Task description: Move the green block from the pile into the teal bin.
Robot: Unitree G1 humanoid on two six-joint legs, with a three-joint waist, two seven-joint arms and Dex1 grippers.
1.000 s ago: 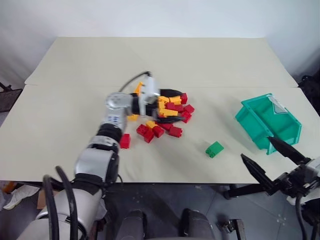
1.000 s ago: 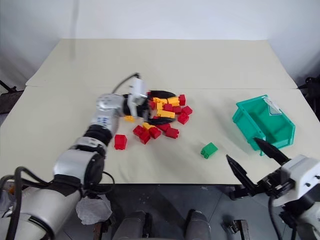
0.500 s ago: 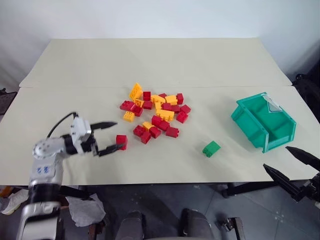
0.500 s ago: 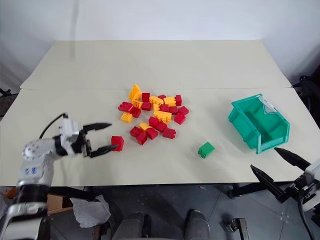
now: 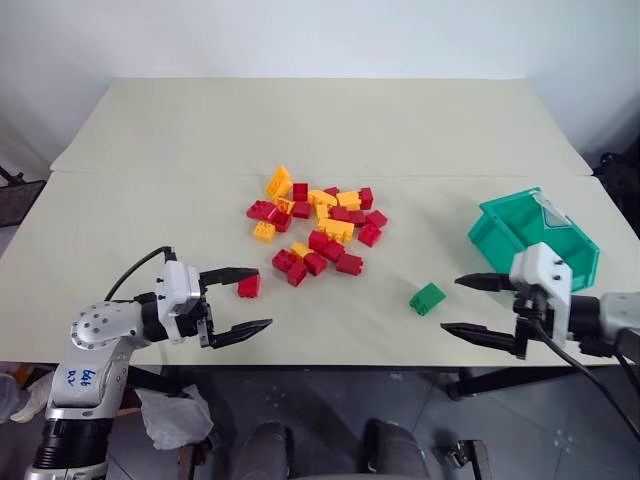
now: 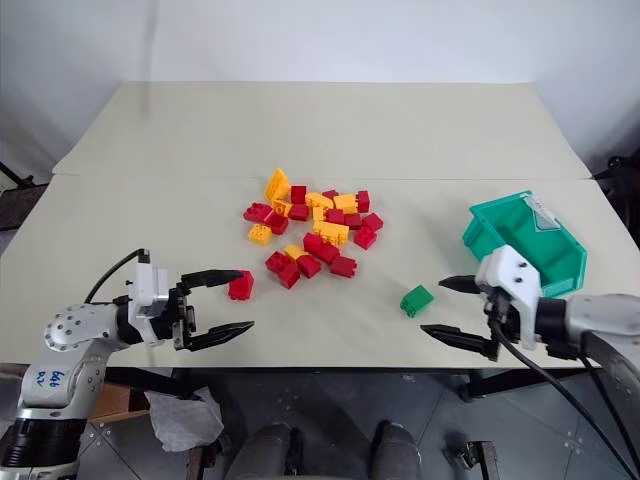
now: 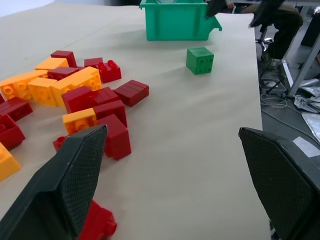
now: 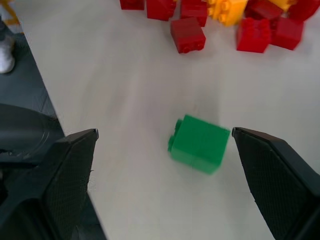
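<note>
The green block (image 5: 427,298) is seen lying alone on the beige table (image 5: 330,130), right of and nearer than the pile (image 5: 315,228) of red and yellow bricks, and left of the teal bin (image 5: 535,236). It is nearly square, so no clear long axis can be made out; it is set askew to the table's near edge, one corner turned toward the near side.

The right gripper (image 5: 477,307) is held just right of the block, fingers spread wide, nothing between them, and no contact with the block is seen. The left gripper (image 5: 242,300) is held at the near left, also spread wide and empty, with a lone red brick (image 5: 249,286) lying just beside its far finger.

From the right wrist camera the block (image 8: 199,144) is framed between the two open fingers (image 8: 62,175). From the left wrist camera the four studs on its side face (image 7: 200,60) are made plain, as is the bin's wall (image 7: 175,20) beyond it.
</note>
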